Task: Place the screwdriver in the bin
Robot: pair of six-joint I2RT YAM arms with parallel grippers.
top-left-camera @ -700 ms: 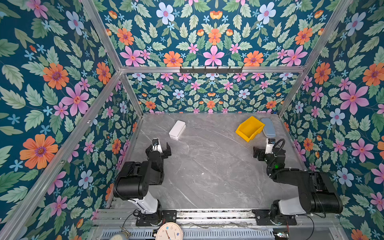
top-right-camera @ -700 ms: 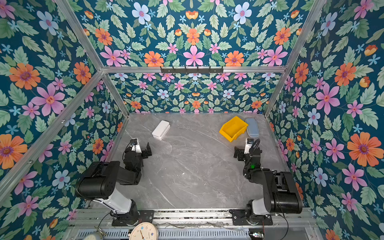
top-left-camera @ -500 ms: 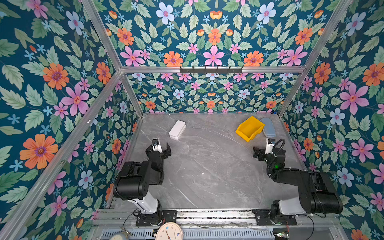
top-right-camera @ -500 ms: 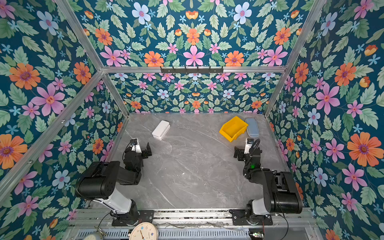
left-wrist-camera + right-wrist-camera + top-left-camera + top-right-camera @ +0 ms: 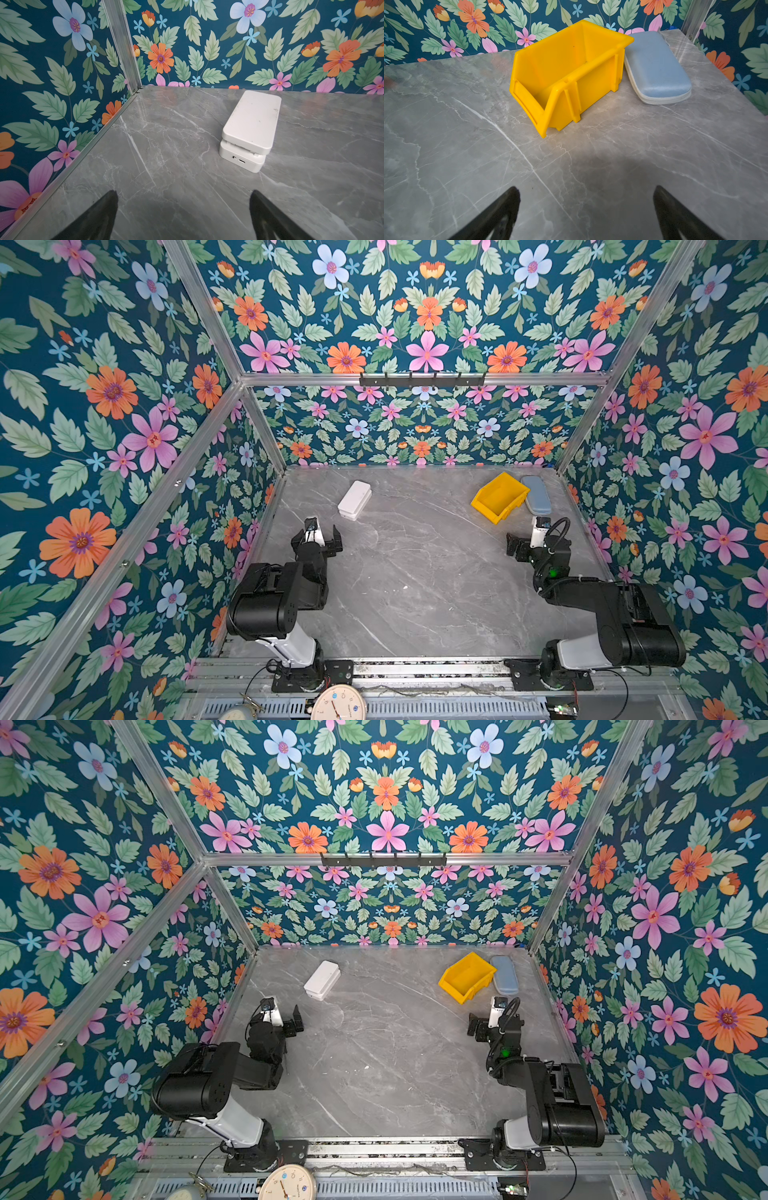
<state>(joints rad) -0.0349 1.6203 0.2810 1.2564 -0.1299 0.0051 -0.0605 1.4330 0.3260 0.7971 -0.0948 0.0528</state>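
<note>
The bin point(image 5: 591, 89) is bright yellow plastic, open on top, its front wall sloped and cut low. It stands upright at the far right of the grey marbled tabletop point(image 5: 415, 572), low front turned toward the middle. A pale blue case point(image 5: 656, 68) lies just beside it. The left end effector point(image 5: 184, 197) and the right end effector point(image 5: 586, 190) hover low, jaws spread wide, gripping nothing. Where the screwdriver is, I cannot tell.
</note>
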